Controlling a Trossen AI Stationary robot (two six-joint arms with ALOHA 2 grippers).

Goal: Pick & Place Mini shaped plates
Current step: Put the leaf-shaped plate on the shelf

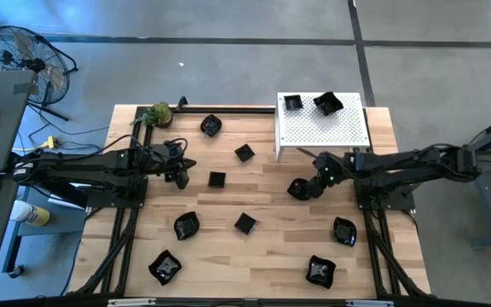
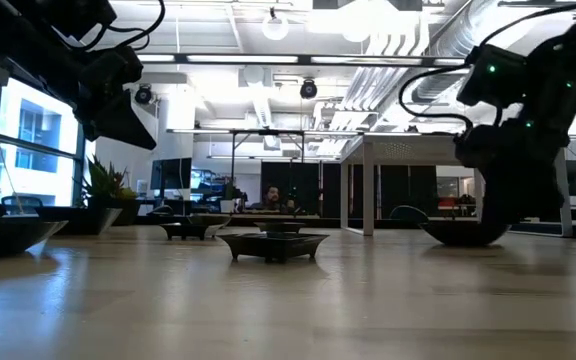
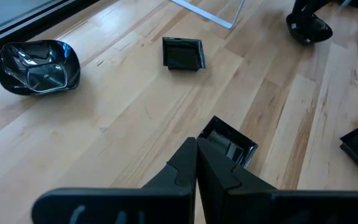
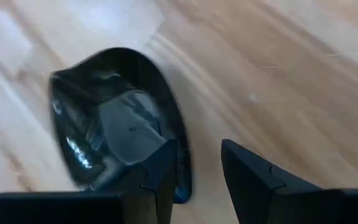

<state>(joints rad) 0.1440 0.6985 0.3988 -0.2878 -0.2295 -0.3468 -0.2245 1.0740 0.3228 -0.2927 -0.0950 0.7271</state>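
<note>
Glossy black dish [image 4: 114, 121] sits with its rim between the right gripper's still-open fingers; lift it level toward the white perforated stand [image 1: 322, 128], while the left gripper [image 3: 196, 171] waits clenched and empty at the table's left.

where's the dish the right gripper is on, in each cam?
High view: dish right of centre, at the right gripper, in front of the white perforated stand.
Low view: right side, a dark bowl on the table under the arm.
Left wrist view: far corner, under the other arm.
Right wrist view: large, one finger inside its rim.
Shared landmark: the stand's leg.
</note>
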